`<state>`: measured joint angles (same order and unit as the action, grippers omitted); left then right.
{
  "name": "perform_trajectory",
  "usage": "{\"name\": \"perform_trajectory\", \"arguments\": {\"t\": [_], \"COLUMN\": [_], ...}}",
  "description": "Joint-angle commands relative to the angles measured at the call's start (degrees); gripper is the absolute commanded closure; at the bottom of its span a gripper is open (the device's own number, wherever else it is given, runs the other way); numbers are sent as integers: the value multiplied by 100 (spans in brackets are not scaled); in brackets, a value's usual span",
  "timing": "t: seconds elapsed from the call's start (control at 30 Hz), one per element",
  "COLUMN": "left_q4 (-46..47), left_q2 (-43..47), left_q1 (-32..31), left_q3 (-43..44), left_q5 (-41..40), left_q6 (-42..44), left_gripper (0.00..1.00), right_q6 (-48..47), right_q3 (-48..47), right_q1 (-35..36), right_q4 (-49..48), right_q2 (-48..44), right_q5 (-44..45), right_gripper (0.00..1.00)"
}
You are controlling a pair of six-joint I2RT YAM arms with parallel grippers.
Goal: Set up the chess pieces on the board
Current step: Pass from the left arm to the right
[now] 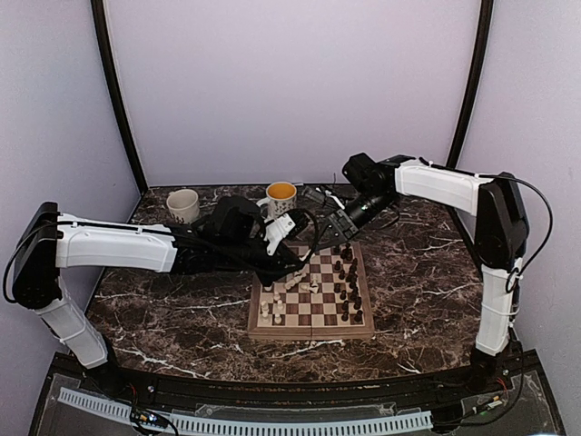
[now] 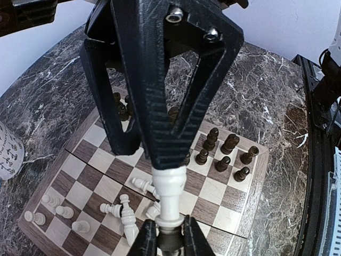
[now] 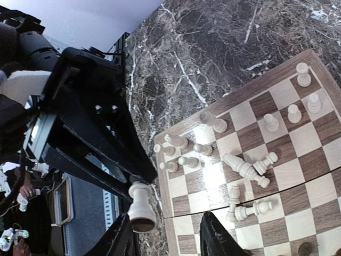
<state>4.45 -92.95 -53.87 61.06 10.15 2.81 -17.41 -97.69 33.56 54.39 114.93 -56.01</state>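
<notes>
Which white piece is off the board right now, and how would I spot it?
Find the chessboard in the middle of the marble table and look just above its far edge. There the left gripper pinches one white piece. The other white pieces stand or lie on the squares; this one hangs in the air.

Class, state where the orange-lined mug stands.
Top view: the orange-lined mug stands on the marble table beyond the far left corner of the board, right of the white mug.

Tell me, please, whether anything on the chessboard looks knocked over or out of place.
Yes: several white pieces lie toppled in a jumble on their half of the board, while the dark pieces in view stand upright.
</notes>
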Motion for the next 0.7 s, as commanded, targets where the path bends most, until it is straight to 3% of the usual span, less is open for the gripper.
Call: {"name": "perform_trajectory", "arguments": {"t": [0.0, 0.23, 0.6, 0.67], "left_q4": [89, 143, 306, 340], "left_q2": [108, 67, 212, 236], "left_q1": [-19, -19, -19, -19], "left_q3": [130, 110, -26, -63], "left_q5": [66, 23, -74, -113], "left_q6": [-65, -52, -78, -87], "left_gripper": [93, 93, 93, 93], "right_q6": [143, 95, 405, 413], "right_q3": [-77, 5, 88, 92], "right_q1": [93, 211, 324, 321], "right_q4": [127, 227, -17, -9], "right_q2": [6, -2, 123, 139], "right_q5": [-593, -816, -463, -470], "right_gripper": [56, 55, 80, 80]}}
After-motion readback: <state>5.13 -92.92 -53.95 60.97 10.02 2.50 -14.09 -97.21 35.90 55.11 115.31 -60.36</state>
